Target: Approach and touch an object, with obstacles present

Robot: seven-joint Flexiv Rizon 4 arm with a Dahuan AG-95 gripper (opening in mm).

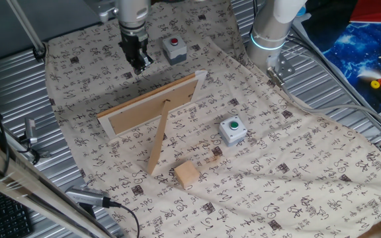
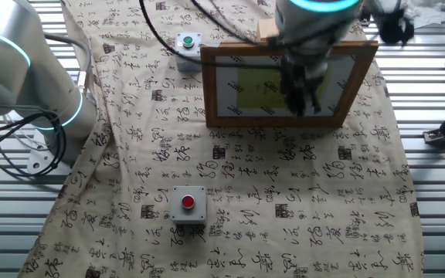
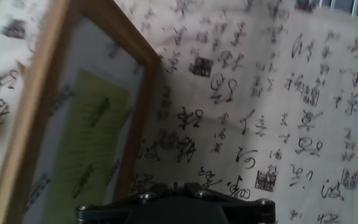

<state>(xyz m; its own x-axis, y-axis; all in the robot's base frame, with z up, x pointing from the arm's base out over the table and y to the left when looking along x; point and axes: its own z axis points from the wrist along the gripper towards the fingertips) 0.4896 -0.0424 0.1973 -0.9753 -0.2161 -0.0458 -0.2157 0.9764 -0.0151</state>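
Gripper (image 1: 138, 63) hangs over the cloth-covered bench (image 1: 296, 178) behind the standing picture frame (image 1: 152, 106), near the red-button box (image 1: 174, 49); jaws are closed, nothing held. Wood cube (image 1: 186, 174) sits on the frame's far side, just beside the prop leg (image 1: 158, 140) foot, w/ the green-button box (image 1: 232, 129) near it, well apart from gripper.
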